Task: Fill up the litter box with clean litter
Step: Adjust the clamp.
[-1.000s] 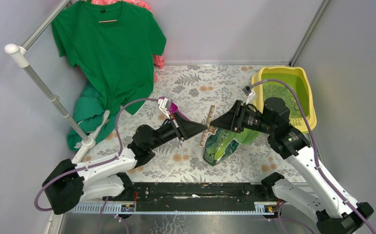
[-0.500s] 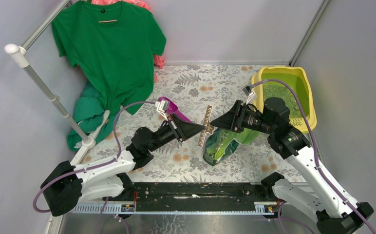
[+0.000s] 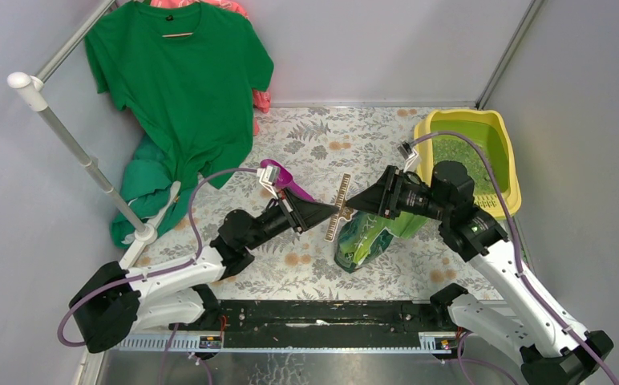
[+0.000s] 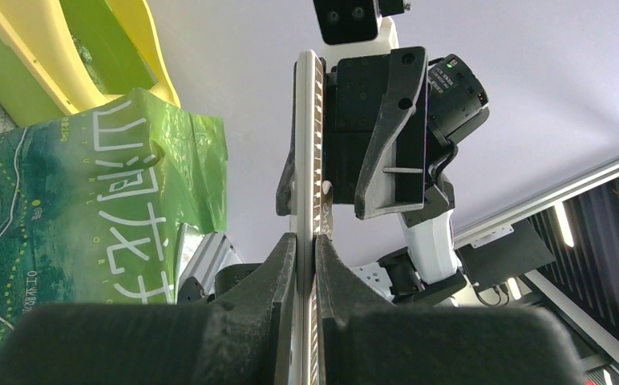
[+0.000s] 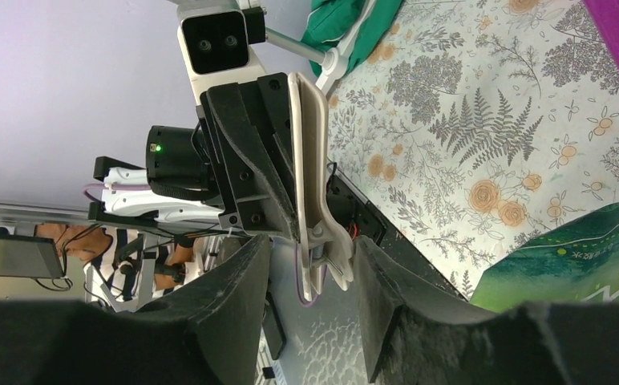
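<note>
Presently we find the litter box [image 3: 460, 115], upper right, part-filled with clean litter [image 3: 444, 149], the green bag [image 3: 364, 234] at centre counter, left claw [image 4: 306, 238] clamped on a toothed clip [image 4: 309, 120], right claw [image 5: 310, 249] half-spread around it; more filling appears outstanding.

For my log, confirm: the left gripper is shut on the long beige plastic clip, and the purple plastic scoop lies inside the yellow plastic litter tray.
Not so: the top external view shows the purple plastic scoop on the floral tablecloth, outside the yellow plastic litter tray. The left gripper is shut on the long beige plastic clip.
</note>
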Motion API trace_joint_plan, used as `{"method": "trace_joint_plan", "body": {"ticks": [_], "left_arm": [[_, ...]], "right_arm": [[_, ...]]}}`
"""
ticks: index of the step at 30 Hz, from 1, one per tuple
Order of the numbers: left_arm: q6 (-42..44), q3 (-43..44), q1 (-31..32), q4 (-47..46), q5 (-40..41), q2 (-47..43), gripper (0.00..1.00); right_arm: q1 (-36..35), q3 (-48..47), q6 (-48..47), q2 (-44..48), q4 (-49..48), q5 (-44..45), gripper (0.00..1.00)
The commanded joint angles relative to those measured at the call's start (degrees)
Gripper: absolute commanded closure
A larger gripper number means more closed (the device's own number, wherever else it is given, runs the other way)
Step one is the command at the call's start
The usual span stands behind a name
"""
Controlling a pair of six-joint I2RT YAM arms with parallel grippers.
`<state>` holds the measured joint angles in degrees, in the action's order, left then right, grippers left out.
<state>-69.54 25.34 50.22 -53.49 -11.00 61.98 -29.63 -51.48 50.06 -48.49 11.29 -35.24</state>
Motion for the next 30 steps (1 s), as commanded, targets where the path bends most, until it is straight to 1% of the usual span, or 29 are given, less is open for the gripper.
{"method": "trace_joint_plan", "body": {"ticks": [1, 8, 11, 15, 17, 20, 22, 25, 27, 30], "left_arm": [[-0.3, -0.5, 0.1, -4.3, 2.2, 0.9, 0.91], [-0.4, -0.9, 0.1, -4.4, 3.1, 0.9, 0.92], [-0.3, -0.9, 0.1, -4.3, 3.2, 1.0, 0.92], [-0.3, -0.7, 0.1, -4.5, 2.8, 1.3, 0.92], [-0.3, -0.8, 0.1, -4.5, 2.8, 1.3, 0.92], [-0.2, -0.7, 0.2, -4.1, 2.5, 1.3, 0.91], [0.1, -0.3, 0.2, -3.8, 2.1, 1.1, 0.87], [0.9, -0.2, 0.2, -2.0, 2.2, -0.1, 0.69], [1.8, 0.6, 0.2, 0.1, 2.1, -0.8, 0.62], [2.3, 0.8, 0.1, 1.2, 2.1, -1.6, 0.56]], "right_arm": [[-0.5, 0.0, 0.8, 0.2, -3.2, -3.7, 0.51], [-0.5, 0.8, 0.7, 0.5, -3.3, -4.1, 0.53], [-0.5, 1.1, 0.8, 0.7, -3.4, -4.2, 0.56], [-0.5, 1.1, 0.8, 0.7, -3.5, -3.6, 0.57], [-0.5, 1.0, 0.8, 0.8, -3.6, -3.3, 0.6], [-0.5, 0.9, 0.8, 0.9, -3.6, -2.7, 0.69], [-0.5, 0.7, 0.4, 1.2, -3.2, -1.7, 0.82], [-0.5, 0.1, -0.1, 1.0, -2.6, -1.4, 1.0], [-0.5, -0.5, -0.7, 0.5, -2.1, -1.6, 1.0], [-0.5, -1.3, -0.9, 0.2, -1.7, -1.2, 1.0]]}}
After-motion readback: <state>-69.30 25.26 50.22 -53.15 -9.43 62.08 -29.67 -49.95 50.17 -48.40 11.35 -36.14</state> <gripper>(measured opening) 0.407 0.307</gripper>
